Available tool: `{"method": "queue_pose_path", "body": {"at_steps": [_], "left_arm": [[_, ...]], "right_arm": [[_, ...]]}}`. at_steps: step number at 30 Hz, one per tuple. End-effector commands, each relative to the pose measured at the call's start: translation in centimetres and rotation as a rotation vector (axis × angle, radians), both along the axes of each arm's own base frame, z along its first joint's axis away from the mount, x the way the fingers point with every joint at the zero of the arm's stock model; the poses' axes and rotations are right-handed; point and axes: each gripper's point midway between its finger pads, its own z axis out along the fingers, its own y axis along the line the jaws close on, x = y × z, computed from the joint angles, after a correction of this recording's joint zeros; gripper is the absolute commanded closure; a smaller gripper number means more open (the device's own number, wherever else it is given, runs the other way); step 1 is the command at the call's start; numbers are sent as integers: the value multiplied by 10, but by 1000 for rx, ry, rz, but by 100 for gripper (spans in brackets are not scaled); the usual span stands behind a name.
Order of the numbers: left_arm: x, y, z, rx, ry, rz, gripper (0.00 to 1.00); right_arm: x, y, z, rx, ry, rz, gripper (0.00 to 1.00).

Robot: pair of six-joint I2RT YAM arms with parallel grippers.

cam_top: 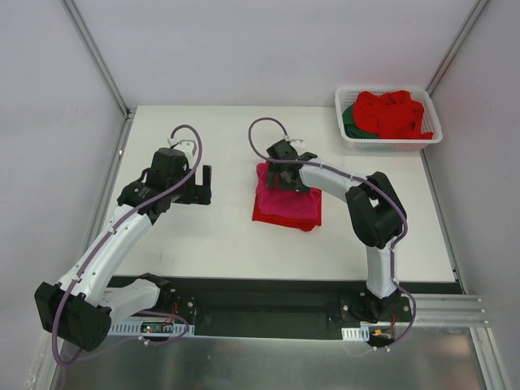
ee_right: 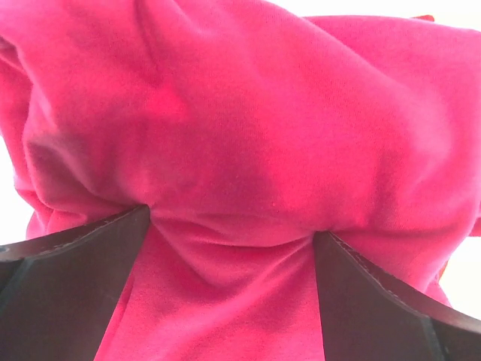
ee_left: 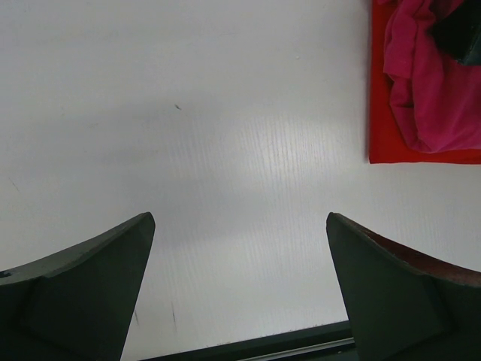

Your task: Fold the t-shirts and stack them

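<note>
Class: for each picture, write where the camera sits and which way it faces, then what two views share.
Top external: above and behind the arms, looking down on the table; both show whole, left hand and right hand included.
Left wrist: on the left arm, facing bare table; its two fingers frame the bottom.
Right wrist: close over the magenta t-shirt; its fingers meet the cloth.
Shared: top and left wrist both show magenta t-shirt lying on a red t-shirt.
</note>
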Motion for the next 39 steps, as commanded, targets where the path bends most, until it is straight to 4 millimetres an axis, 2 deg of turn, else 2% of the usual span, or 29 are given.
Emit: {"method": "queue_pose_path", "body": {"at_steps": [1, 7, 9, 12, 16, 23, 28, 32, 36, 39], "left_arm": [[0, -2, 5, -4, -23, -20, 1], [-1, -1, 5, -3, -25, -18, 1], [0, -3, 6, -9, -23, -21, 1], [0, -4, 5, -14, -20, -24, 1], [0, -5, 5, -19, -20, -23, 1], [-1, -7, 6, -28, -20, -31, 1], [1, -9, 8, -33, -22, -42, 1], [2, -11, 6, -36, -15, -49, 1], [2, -13, 4, -42, -9, -53, 0], [1, -13, 4, -42, -9, -54, 1]], "right_arm": [[-19, -18, -21, -45, 117, 36, 4], [-37, -47, -10, -78, 170, 89, 4], [-44, -51, -4, -79, 172, 114, 4], [-53, -69, -3, -99, 200, 127, 4], [-59, -93, 14, -142, 198, 125, 4], [-76, -140, 28, -146, 234, 74, 4], [-94, -167, 16, -69, 272, 29, 4], [-97, -161, 18, -10, 253, 58, 4], [-106, -180, 15, -94, 282, 39, 4], [-115, -183, 8, -76, 302, 27, 4]]}}
